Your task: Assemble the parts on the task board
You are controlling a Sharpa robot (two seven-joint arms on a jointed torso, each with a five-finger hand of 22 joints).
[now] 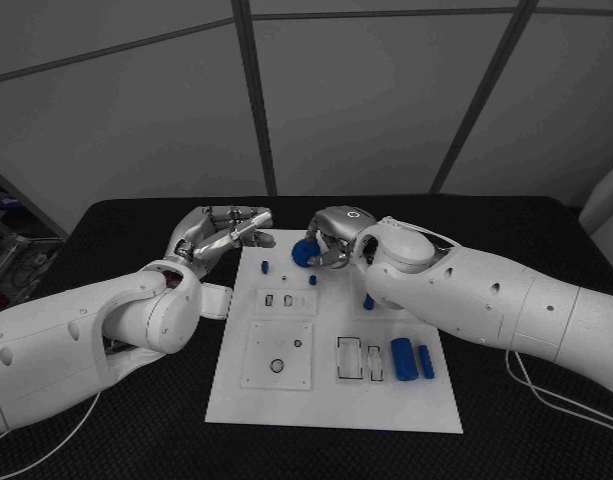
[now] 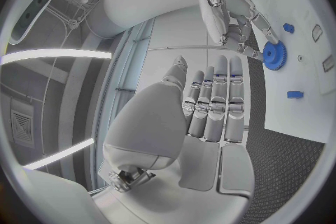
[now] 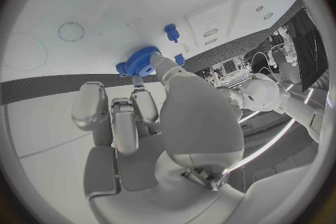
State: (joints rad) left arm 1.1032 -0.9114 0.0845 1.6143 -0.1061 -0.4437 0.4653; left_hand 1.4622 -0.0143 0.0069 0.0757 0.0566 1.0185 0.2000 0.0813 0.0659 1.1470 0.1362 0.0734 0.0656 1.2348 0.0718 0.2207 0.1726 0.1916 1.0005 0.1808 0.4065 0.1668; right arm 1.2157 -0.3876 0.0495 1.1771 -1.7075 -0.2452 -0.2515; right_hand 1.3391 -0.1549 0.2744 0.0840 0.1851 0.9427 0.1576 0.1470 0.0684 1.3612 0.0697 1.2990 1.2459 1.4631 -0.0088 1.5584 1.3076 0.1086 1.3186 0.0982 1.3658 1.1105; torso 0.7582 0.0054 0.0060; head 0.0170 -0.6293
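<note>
While the right hand (image 1: 338, 238) pinches a blue gear (image 1: 305, 253), board's (image 1: 332, 405) far edge lies beneath.

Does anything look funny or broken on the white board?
Nothing looks broken or spilled. The right hand holds a blue gear at the task board's far edge. Two blue cylinders lie flat beside the empty slots, waiting.

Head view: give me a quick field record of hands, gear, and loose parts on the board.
right hand: holds blue gear over the far end of the task board
left hand: fingers apart, holds nothing, beside the board's far left corner
blue cylinders: two lying side by side, near right of board
small blue peg: on the board, far left
</note>
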